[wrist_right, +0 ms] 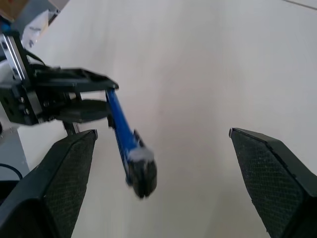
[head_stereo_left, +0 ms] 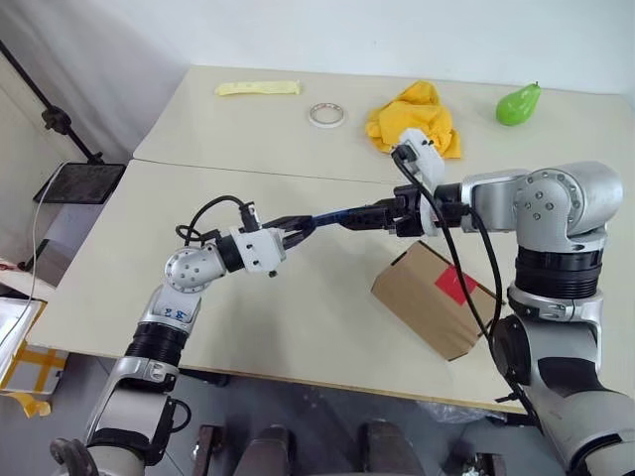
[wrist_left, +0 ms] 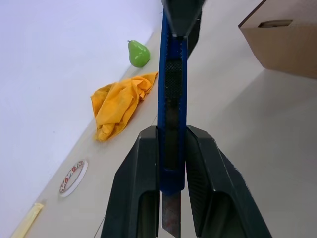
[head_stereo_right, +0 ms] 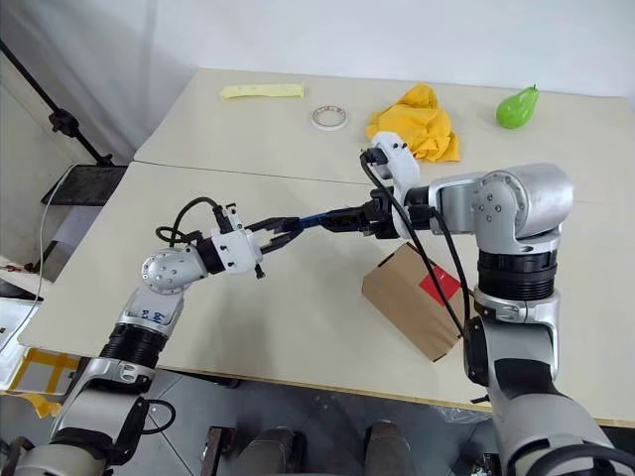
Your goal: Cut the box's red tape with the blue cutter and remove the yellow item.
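Two pale tables [head_stereo_left: 298,129] pushed edge to edge carry the whole scene, and the work on them has barely begun. Biggest of the task's things is the box [head_stereo_left: 429,297], a brown carton lying near the front edge of the nearer table on the robot's right, its flaps not raised and the red tape [head_stereo_left: 454,285] a small unbroken square on its upper face. Nothing of the yellow item can be seen, so it is presumably shut inside. On the far table lie an orange-yellow cloth [head_stereo_left: 417,114], a green pear [head_stereo_left: 518,103], a whitish tape roll [head_stereo_left: 326,115] and a flat pale yellow strip [head_stereo_left: 258,88], none of them part of the job. Above the bare middle of the near table the two arms meet over the blue cutter [head_stereo_left: 332,216], held roughly level and well clear of the carton. The left gripper [wrist_left: 172,163] has its two black fingers clamped narrowly on the cutter's body, the metal blade end running back between them. The right gripper [wrist_right: 163,173] faces it with its fingers spread wide, the cutter's dark far end hanging in the gap and neither pad touching it. That reads as a handover or a regrip in the air. Left to do, by this showing: settle the cutter in a working grip, bring it to the carton, slit the red square, open the flaps and lift the yellow item out.
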You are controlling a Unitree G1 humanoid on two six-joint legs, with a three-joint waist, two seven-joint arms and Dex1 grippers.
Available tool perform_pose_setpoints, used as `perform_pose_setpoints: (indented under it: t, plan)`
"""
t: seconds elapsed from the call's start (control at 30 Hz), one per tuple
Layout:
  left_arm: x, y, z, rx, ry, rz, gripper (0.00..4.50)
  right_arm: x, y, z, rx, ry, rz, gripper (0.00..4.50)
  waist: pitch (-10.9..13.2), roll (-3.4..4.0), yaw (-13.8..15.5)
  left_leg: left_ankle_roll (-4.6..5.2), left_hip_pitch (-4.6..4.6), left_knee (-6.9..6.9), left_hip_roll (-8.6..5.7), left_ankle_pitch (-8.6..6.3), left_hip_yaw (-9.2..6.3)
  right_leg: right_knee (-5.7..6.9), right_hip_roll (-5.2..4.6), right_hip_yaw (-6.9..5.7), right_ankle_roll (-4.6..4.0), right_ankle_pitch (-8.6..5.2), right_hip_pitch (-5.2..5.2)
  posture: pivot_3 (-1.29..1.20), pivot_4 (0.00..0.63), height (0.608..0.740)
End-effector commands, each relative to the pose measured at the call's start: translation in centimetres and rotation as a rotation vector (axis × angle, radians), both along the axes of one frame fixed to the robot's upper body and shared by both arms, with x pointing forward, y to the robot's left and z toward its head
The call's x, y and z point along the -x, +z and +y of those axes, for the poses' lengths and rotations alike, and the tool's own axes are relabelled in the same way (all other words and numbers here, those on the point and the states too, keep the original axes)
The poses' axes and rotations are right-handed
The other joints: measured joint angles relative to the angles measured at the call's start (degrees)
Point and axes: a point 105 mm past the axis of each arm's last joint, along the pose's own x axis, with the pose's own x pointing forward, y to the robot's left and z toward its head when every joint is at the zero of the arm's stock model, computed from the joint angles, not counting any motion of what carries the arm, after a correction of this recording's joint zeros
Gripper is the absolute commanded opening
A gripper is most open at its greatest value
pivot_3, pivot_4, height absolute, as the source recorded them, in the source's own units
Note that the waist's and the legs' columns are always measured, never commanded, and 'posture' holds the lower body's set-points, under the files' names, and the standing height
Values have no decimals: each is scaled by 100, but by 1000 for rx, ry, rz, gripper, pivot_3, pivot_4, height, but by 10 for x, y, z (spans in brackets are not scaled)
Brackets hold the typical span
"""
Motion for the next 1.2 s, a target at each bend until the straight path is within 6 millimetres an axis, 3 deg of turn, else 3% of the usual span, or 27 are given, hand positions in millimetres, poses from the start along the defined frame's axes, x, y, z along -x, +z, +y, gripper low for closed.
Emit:
perform_pose_setpoints:
  t: [0.03,0.17,0.27,0.63,1.07,1.2]
  plan:
    - [6,6,-2,22,-28,-20,409,4,12,5,-23,31,-31,4478,0,0,0,0,-1,-1,0,0,0,0,-1,0,0,0,-1,0,150,740]
    - [6,4,-4,26,-42,17,409,5,8,6,-4,49,-21,4478,0,0,-1,0,-5,1,1,0,0,0,0,0,0,0,-5,0,150,740]
    - [6,7,-4,44,-43,29,409,8,5,7,0,75,-15,3888,0,0,-5,0,-6,1,2,0,0,0,0,1,0,0,-5,0,150,740]
    - [5,10,-5,68,-46,53,409,10,7,9,5,106,-36,116,0,0,-3,0,-8,13,2,0,0,0,1,1,0,0,-6,0,150,740]
    - [8,6,-7,50,-69,62,409,8,16,11,12,117,-169,107,0,0,-1,0,-8,20,4,0,-1,2,0,2,0,0,-6,0,150,740]
    - [9,5,-9,44,-77,62,409,7,15,10,18,110,-175,1415,0,0,-1,0,-9,22,3,0,-1,2,0,2,0,0,-7,0,150,740]
